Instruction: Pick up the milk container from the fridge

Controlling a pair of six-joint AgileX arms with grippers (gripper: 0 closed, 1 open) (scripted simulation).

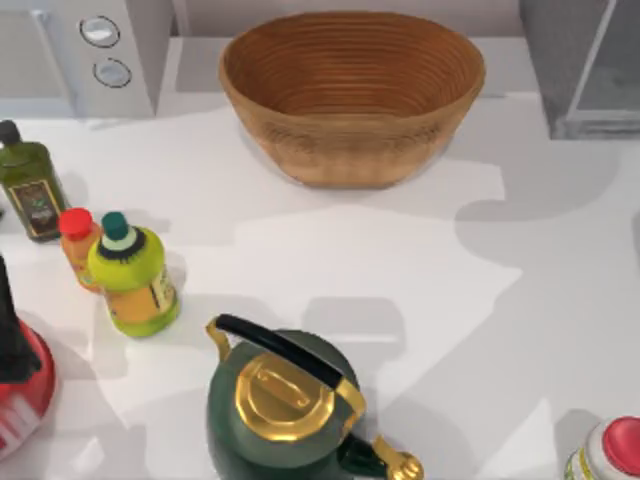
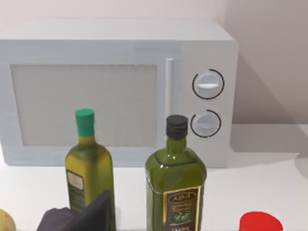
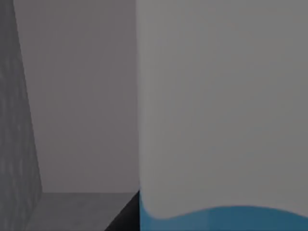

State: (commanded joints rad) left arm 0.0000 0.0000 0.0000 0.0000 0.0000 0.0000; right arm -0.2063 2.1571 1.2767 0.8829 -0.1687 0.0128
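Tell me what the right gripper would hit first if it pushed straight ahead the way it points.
Most likely the milk container: its white face with blue below stands close in front in the right wrist view, inside grey walls that are probably the fridge. Depth is unclear.

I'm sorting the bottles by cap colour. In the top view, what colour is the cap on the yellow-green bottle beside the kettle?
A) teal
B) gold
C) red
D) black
A: the yellow-green bottle carries a teal cap, while the red cap sits on the small orange bottle next to it.
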